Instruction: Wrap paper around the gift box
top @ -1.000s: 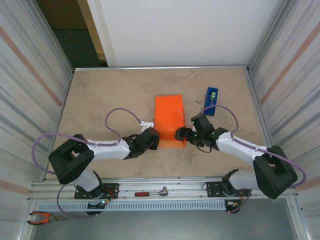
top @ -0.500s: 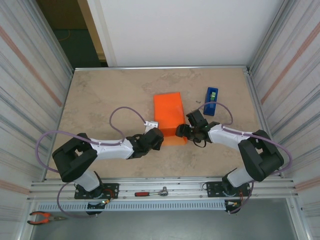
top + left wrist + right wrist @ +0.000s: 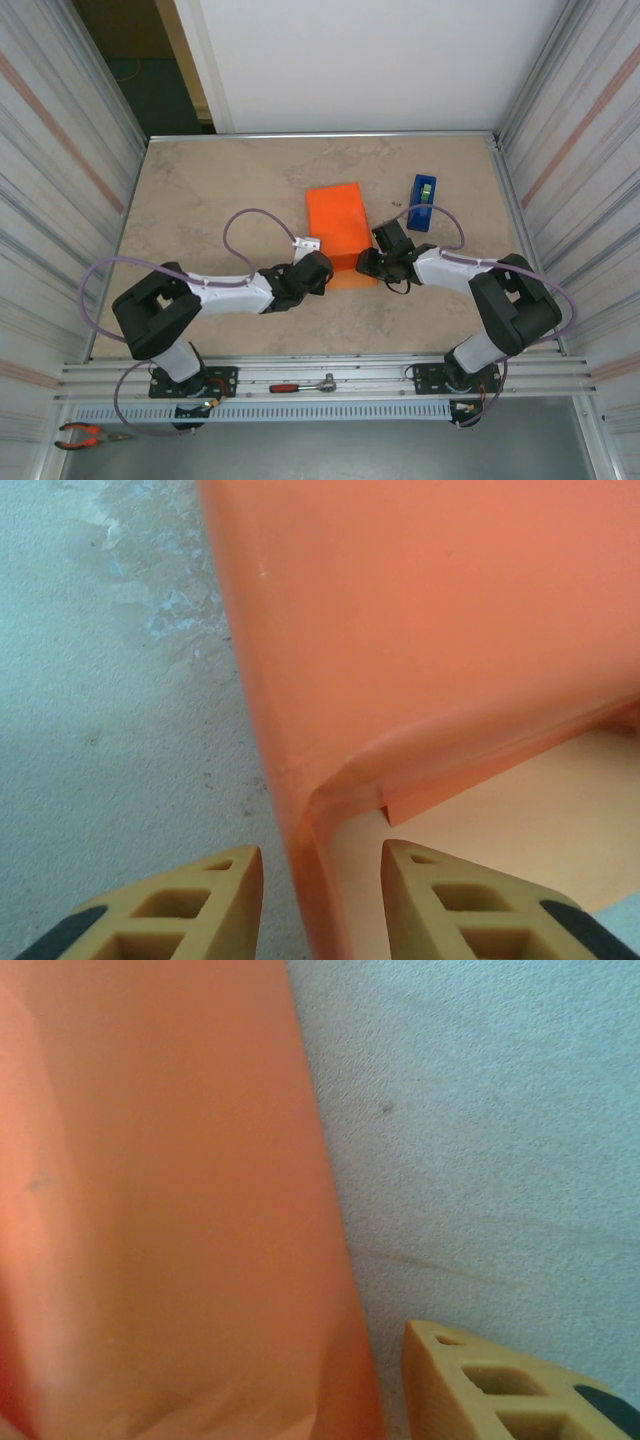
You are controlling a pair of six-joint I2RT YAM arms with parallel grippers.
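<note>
- We judge the paper (image 3: 337,225) thin, light, crease-prone; pinch its folded edges.
- Our left pincer (image 3: 320,868) gapes, the paper's fold between its fingers.
- Our right pincer (image 3: 371,262): open, can't tell how far or whether it's moving; paper just beside it.

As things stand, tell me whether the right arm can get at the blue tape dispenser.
Probably yes. The blue tape dispenser stands on bare table just beyond the right gripper, with nothing between them. The gripper would first have to leave the paper edge.
</note>
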